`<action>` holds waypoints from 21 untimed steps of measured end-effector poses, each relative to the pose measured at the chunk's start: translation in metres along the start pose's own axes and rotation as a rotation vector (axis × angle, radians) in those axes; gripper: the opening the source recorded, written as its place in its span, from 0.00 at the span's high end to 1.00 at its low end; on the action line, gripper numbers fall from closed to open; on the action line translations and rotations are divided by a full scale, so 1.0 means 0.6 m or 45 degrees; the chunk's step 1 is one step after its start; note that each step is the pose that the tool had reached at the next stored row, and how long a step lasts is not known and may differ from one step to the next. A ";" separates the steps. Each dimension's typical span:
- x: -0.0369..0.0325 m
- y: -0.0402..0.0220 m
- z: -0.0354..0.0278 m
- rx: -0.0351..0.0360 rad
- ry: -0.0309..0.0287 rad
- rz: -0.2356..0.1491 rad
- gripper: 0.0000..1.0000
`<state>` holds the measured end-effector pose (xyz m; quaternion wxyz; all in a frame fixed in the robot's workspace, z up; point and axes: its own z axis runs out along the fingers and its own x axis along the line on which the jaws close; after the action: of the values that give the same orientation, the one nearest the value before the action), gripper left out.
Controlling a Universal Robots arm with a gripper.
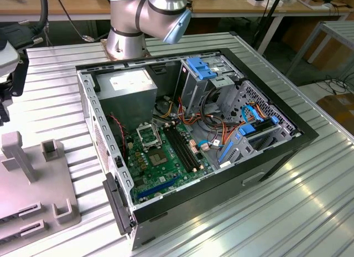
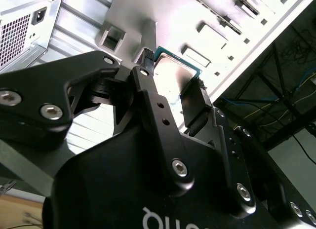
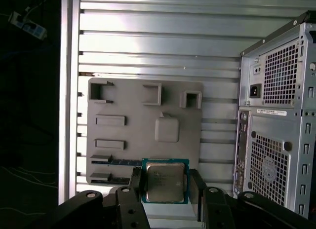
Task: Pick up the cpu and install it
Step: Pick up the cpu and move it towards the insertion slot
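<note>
Small, thin, square cpu [image 3: 165, 182]: plain silver-grey metal face on a green-rimmed base. It is gripped by two opposite edges between the black fingers [image 3: 137, 182] of the claw [image 3: 165, 174], square to them, metal face toward the first wrist view. It is lifted, with a grey fixture plate [image 3: 123, 140] on the worktop behind it. In the second wrist view the cpu [image 2: 174, 71] appears tilted.

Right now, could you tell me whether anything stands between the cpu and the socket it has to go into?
The case's rear wall does. The fingers hold the cpu over the grey tray, and the socket lies in the open case with nothing over it.
</note>
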<state>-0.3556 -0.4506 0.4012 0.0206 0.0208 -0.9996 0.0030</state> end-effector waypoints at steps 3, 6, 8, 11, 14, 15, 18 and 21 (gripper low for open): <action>-0.004 0.000 0.000 0.0000 0.0000 0.000 0.53; -0.008 -0.001 0.000 0.0000 -0.0001 0.000 0.53; -0.011 -0.001 0.000 0.0001 0.0000 0.000 0.53; -0.015 -0.001 -0.001 0.0001 0.0001 0.000 0.53; -0.020 -0.001 -0.001 0.0000 0.0000 0.000 0.53; -0.021 -0.002 -0.001 0.0000 0.0000 0.000 0.53; -0.025 -0.002 -0.001 0.0000 0.0000 0.000 0.53; -0.029 -0.002 -0.001 0.0000 0.0000 0.000 0.53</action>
<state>-0.3385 -0.4511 0.4012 0.0206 0.0208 -0.9996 0.0030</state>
